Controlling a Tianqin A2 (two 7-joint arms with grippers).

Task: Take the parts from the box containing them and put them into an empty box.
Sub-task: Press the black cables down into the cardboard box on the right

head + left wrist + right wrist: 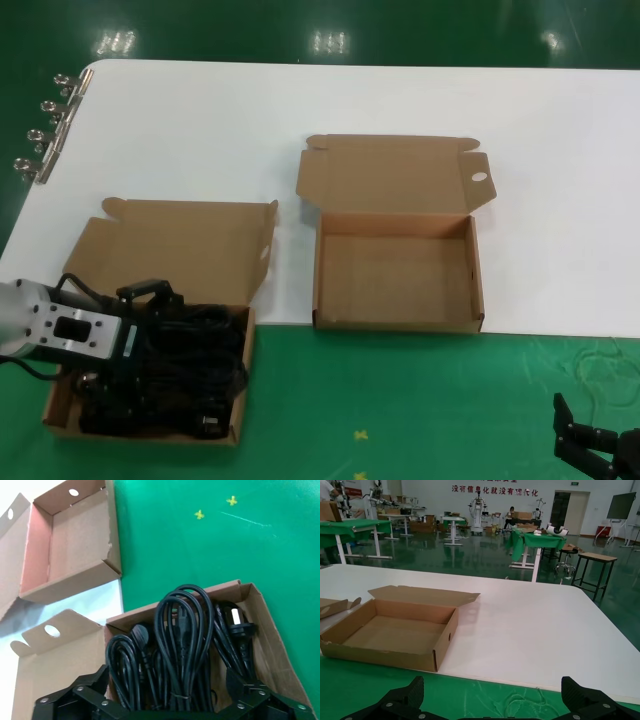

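The box containing the parts [62, 400] sits at the front left, lid flap folded back. It is full of black power cords [195, 360], seen as looped bundles with plugs [182, 630]. My left gripper [160, 335] is lowered over them, open. Its fingers [92, 682] stand wide apart on either side of a cable bundle without pinching it [167, 687]. The empty box [397, 268] lies in the middle, right of the first, with a round hole in a side tab [478, 177]. My right gripper [590, 440] waits open over the green mat at the front right [495, 697].
The box with the cords straddles the line between the white tabletop [560, 200] and the green mat [420, 410]. Metal binder clips [45, 130] line the table's far left edge. Yellow cross marks [360, 436] are on the mat between the arms.
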